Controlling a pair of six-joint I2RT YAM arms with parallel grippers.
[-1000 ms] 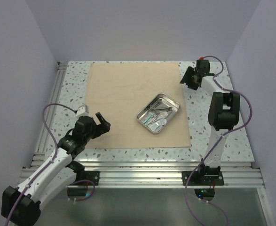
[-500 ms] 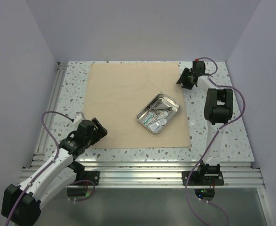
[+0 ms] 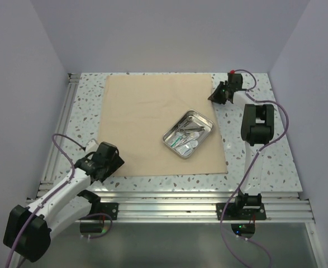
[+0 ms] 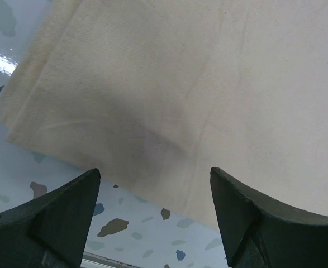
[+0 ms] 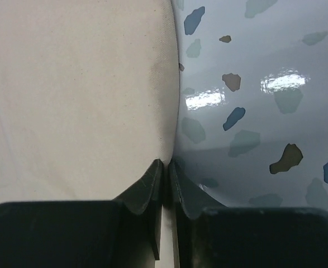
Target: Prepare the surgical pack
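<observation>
A large tan cloth sheet lies flat on the speckled table. On its right half sits the small steel tray, holding scissors and forceps and clear packets. My left gripper hovers low over the sheet's near left corner. Its jaws are open, with the cloth edge running between the left gripper fingertips. My right gripper is at the far right corner. There the right gripper is shut on the cloth edge, pinched between its fingers.
Aluminium rails run along the near edge of the table, and another rail runs along its left side. Lilac walls close in the left, back and right. Bare speckled tabletop shows right of the sheet.
My left gripper came down and nearer, onto the sheet's near left corner, its jaws narrowing slightly. My right gripper dropped to the far right corner and closed on the cloth edge.
</observation>
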